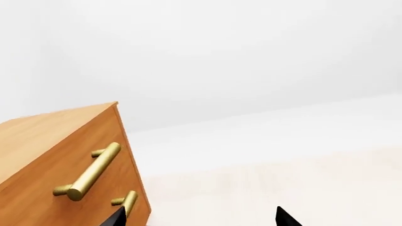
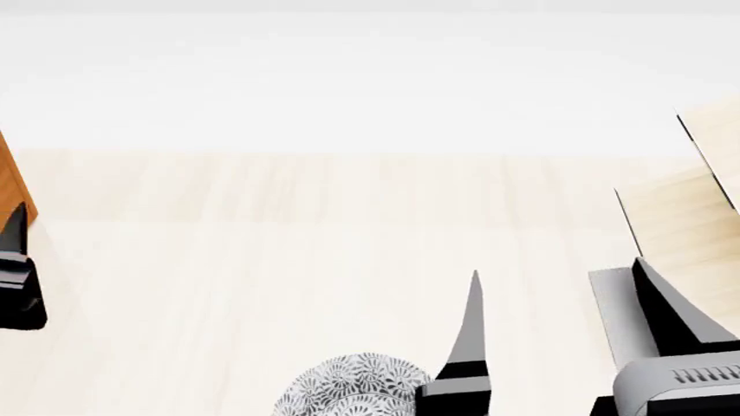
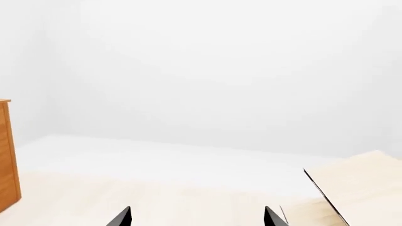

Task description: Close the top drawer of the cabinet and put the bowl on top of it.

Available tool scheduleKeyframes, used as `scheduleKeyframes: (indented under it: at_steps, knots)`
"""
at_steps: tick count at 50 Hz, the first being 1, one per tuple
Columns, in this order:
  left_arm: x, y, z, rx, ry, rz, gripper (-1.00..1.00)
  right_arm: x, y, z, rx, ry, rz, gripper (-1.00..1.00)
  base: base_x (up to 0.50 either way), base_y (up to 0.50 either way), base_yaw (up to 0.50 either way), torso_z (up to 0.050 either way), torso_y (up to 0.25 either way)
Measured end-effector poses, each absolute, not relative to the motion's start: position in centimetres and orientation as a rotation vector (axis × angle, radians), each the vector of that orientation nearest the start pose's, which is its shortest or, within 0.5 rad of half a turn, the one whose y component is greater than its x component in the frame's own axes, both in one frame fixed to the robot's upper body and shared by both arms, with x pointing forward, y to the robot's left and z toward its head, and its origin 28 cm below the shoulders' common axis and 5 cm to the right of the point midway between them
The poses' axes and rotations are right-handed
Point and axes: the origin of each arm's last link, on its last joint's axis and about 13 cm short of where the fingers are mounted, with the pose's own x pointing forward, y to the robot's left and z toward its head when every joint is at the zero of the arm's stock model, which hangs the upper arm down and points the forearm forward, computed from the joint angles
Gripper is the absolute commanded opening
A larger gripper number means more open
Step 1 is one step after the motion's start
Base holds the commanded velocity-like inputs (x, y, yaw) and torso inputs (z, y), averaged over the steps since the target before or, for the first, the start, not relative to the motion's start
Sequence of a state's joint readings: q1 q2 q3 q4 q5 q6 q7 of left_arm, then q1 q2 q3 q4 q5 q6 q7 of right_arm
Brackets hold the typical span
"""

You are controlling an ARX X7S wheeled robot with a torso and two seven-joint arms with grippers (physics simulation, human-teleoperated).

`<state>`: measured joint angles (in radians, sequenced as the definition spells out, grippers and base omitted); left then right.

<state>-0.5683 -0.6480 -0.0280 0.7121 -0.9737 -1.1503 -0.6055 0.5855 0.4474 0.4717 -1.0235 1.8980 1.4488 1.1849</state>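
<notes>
The reddish-brown cabinet stands at the left side of the left wrist view. The top drawer carries a brass bar handle, and a second handle shows below it. I cannot tell whether the drawer stands out. My left gripper is open, one fingertip just in front of the lower handle, nothing between its fingers. The patterned bowl sits at the bottom edge of the head view, just left of my right gripper. That gripper is open and empty, above the pale floor.
A pale wooden structure with dark edges stands at the right, also seen in the right wrist view as a pale slab. The cabinet's edge shows at the head view's far left. Pale wood floor lies between them.
</notes>
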Motion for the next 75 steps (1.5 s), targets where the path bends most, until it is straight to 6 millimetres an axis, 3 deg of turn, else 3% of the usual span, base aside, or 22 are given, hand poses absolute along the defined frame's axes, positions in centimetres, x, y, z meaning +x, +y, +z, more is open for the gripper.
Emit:
scheduleKeyframes:
  at_steps: [16, 27, 57, 75]
  knots:
    - [19.6, 25.4, 21.8, 0.195, -0.016, -0.051, 1.0, 13.5, -12.3, 22.6, -0.044, -0.118, 0.041, 1.0, 0.0, 0.0, 0.0, 0.0, 0.0]
    - [19.4, 24.9, 22.6, 0.186, -0.018, -0.091, 1.0, 13.4, -12.5, 22.2, -0.036, -0.107, 0.039, 1.0, 0.0, 0.0, 0.0, 0.0, 0.0]
    - [23.0, 23.7, 26.0, 0.139, 0.061, -0.217, 1.0, 13.0, -12.7, 21.6, -0.032, -0.09, 0.048, 1.0, 0.0, 0.0, 0.0, 0.0, 0.0]
    - [26.4, 22.8, 28.9, 0.121, 0.108, -0.262, 1.0, 12.2, -12.7, 21.7, -0.039, -0.095, 0.053, 1.0, 0.0, 0.0, 0.0, 0.0, 0.0]
